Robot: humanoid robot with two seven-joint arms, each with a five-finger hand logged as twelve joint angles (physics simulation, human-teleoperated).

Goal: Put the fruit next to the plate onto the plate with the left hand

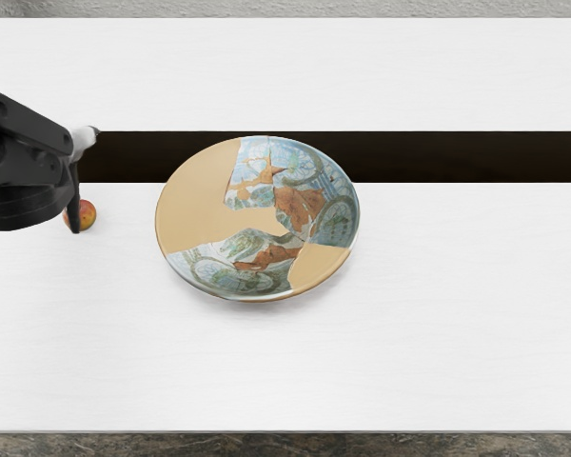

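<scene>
- Fruit point(86, 215): small, round, red-orange. Sits on the tabletop point(438, 333) left of the plate point(160, 224), near its rim but apart from it. Partly hidden behind the left hand point(27, 176).
- Plate: wide and shallow, patterned in blue, rust and tan. Carries nothing.
- Left hand: dark, enters from the left edge and hangs right at the fruit, covering its left side. Cannot tell whether clamped on the fruit, apart, or merely touching.
- Right hand: out of view.
- Dark slot point(457, 157): runs across the tabletop behind the plate, well clear of the fruit.
- Done, by judgement: the reach to the fruit, at most.
- Left to do: securing the grasp if not yet made, lifting, carrying rightward over the rim, setting down on the plate, letting go.
</scene>
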